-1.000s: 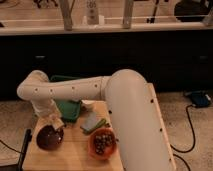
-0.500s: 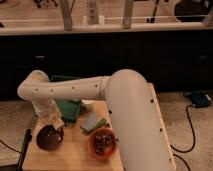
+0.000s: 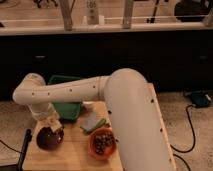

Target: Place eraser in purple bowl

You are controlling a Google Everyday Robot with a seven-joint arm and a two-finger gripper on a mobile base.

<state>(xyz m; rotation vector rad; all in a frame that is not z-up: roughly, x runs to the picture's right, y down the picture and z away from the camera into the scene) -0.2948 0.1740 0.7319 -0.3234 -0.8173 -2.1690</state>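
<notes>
The purple bowl is very dark and sits at the front left of the wooden table. My gripper hangs at the end of the white arm, right over the bowl's far rim. The eraser shows; the gripper end holds it just above the bowl.
An orange bowl with dark round pieces stands right of the purple bowl. A flat grey-and-green slab lies behind it. A green tray sits at the back left. A black post stands at the table's left edge. A cable runs on the floor at right.
</notes>
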